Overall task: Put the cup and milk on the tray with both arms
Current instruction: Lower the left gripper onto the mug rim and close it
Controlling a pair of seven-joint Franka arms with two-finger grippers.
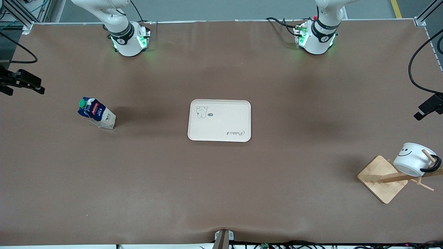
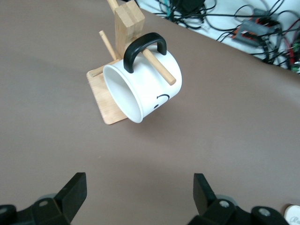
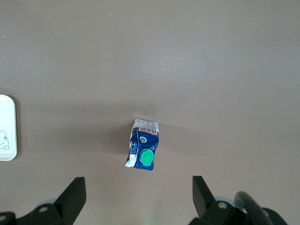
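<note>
The cup (image 1: 413, 159) hangs tilted by its black handle on a peg of a wooden rack (image 1: 383, 178), at the left arm's end of the table and nearer the front camera than the tray (image 1: 219, 120). The milk (image 1: 97, 113) stands upright toward the right arm's end, well apart from the tray, which lies bare at mid-table. The surface is a brown table cover (image 1: 221, 190); cables (image 2: 225, 18) lie past its edge. The arm bases and part of each gripper show in the front view. Left gripper (image 2: 138, 197) hangs over the table near the cup, fingers spread, holding nothing; right gripper (image 3: 138, 197) hangs over the milk, likewise spread. Only the fingertips show.
</note>
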